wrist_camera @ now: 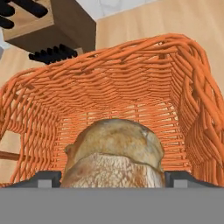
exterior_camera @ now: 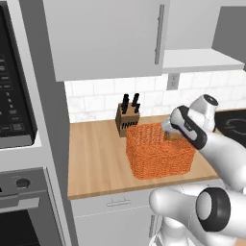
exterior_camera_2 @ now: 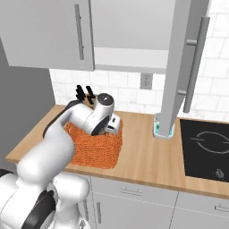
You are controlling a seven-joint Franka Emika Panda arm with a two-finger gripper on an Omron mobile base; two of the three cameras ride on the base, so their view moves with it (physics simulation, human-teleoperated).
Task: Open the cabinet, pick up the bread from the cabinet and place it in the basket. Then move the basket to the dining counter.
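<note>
Item: bread (wrist_camera: 114,153), a golden-brown bun, lay between the two fingertips of the gripper (wrist_camera: 113,178), inside the basket (wrist_camera: 183,87) and low over its woven floor. Whether it already rested on the floor could not be told.

Item: gripper, jaws spread wide on either side of the bun; whether the pads pressed it could not be told.

Item: basket, orange wicker, stood on the wood worktop (exterior_camera: 96,158) towards its front edge, just beside the knife block (exterior_camera: 127,119).

Item: cabinet (exterior_camera_2: 179,67), door swung open, shelf bare where visible.

Step in hand, as judged: placing the bread in the basket, near its finish.

Next move, as judged: lift the hand straight up clear of the rim, then take hold of a basket wall for the carry to the dining counter.
</note>
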